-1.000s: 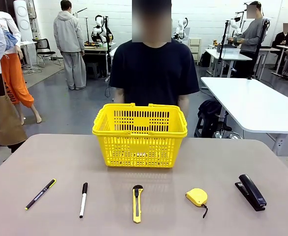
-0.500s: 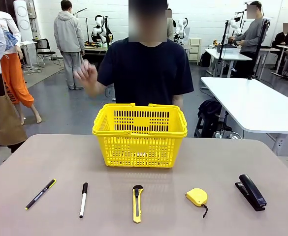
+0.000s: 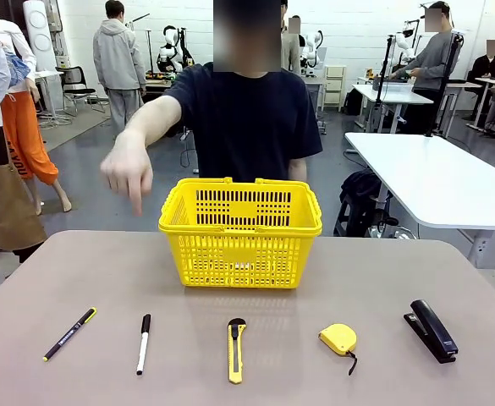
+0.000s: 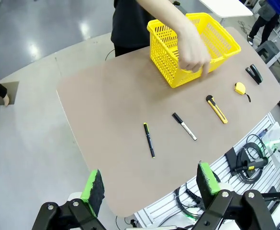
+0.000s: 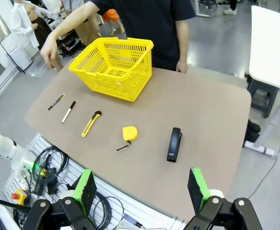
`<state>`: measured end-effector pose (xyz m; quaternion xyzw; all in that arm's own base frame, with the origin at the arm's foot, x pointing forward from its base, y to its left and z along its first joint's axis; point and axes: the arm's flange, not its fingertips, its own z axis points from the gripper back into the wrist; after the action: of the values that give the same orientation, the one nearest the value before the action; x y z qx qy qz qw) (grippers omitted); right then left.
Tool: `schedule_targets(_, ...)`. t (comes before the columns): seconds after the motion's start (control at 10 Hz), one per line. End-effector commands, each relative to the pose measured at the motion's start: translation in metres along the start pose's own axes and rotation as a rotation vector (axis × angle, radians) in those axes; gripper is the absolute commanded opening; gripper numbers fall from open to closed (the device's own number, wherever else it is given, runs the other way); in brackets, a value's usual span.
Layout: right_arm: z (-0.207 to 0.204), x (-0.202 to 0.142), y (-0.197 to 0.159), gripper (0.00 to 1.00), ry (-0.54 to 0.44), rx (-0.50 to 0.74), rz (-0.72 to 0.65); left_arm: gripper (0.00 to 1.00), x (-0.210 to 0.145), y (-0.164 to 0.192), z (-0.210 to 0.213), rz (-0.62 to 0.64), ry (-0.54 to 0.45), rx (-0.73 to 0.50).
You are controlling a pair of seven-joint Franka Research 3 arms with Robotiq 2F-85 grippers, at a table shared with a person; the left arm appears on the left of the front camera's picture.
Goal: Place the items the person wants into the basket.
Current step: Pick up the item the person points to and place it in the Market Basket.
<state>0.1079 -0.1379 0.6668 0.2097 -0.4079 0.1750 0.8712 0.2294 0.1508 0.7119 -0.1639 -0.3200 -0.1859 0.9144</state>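
Basket (image 3: pixel 240 254), person's hand (image 3: pixel 129 173) nearby, front view; wrist views: L gripper (image 4: pixel 150 175), R gripper (image 5: pixel 140 177) spread, empty.

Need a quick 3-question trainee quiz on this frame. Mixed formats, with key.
1. True or false: the tape measure lies on the table, outside the basket.
2. Which tool lies rightmost in the front view's row? A) marker B) utility knife C) stapler
3. Fill in: the left gripper and the right gripper are both ____.
Key: 1 true; 2 C; 3 open.
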Motion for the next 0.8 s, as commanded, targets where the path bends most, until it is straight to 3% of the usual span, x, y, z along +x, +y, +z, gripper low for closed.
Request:
schedule_targets(0.0,0.0072,-0.0013,0.0053,1.00,-0.009,0.000,0.010,1.00,0.0001,0.0012,0.0017,0.000,-0.012,0.006)
schedule_targets(0.7,0.0072,-0.0013,0.0053,1.00,-0.009,0.000,0.010,1.00,0.0001,0.0012,0.0017,0.000,-0.012,0.006)
